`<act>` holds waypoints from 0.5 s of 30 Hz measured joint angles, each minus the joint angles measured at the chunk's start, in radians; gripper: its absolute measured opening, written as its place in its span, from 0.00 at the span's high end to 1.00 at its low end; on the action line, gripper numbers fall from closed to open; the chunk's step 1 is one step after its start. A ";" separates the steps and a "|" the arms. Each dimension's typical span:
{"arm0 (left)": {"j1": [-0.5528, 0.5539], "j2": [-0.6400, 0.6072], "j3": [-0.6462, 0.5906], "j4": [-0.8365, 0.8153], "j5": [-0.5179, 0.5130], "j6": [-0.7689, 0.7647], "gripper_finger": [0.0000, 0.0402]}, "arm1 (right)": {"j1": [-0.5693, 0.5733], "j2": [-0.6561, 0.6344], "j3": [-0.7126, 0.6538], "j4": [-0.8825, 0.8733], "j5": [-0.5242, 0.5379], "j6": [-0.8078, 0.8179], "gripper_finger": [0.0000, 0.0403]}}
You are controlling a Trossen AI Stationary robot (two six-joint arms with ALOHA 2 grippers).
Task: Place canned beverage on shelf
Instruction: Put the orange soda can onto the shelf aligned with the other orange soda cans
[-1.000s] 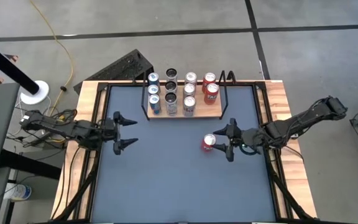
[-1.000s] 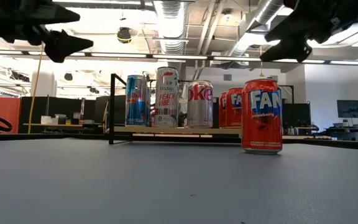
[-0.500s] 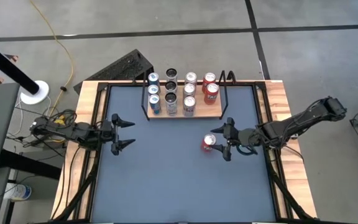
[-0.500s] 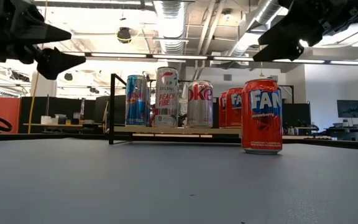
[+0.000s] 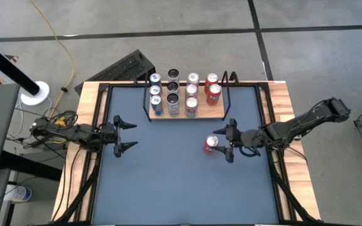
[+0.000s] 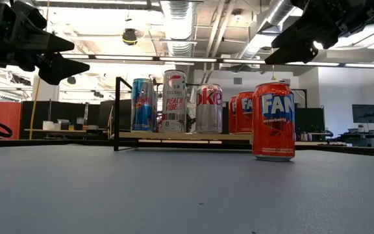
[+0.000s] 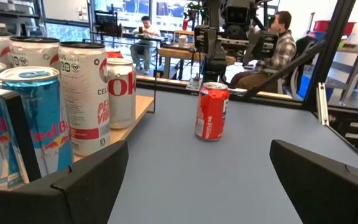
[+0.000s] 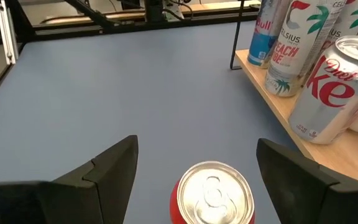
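A red Fanta can (image 5: 211, 144) stands upright on its base on the grey-blue tabletop, right of the middle; it also shows as the can (image 6: 273, 121) (image 7: 212, 111). My right gripper (image 5: 226, 142) hovers open just right of the can and higher than its top. In the right wrist view the can's lid (image 8: 215, 191) lies between and below the two fingers, apart from them. The shelf (image 5: 201, 115), a light-wood board in a black rail frame, sits at the far middle and holds several cans. My left gripper (image 5: 126, 135) waits open, held level near the table's left edge.
On the shelf the cans stand in rows, with two red ones (image 5: 213, 88) at its right end; a black rail post (image 6: 117, 114) marks its left corner. Wooden borders (image 5: 90, 125) edge the table. Open tabletop lies toward the near edge. People sit in the room beyond (image 7: 281, 37).
My left gripper has sunk a little and drawn back toward the table's left edge, staying open. My right gripper has stayed over the red can and rolled slightly. The can has not moved.
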 joint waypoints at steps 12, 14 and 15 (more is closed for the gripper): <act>0.000 0.000 -0.001 0.000 0.001 -0.003 0.05 | -0.021 0.048 0.000 0.000 0.001 0.041 0.21; 0.000 0.000 -0.001 0.001 0.001 -0.004 0.05 | -0.034 0.071 0.000 0.003 0.001 0.037 0.21; 0.000 0.000 -0.001 0.000 0.001 -0.002 0.05 | -0.039 0.079 0.000 0.004 0.000 0.037 0.21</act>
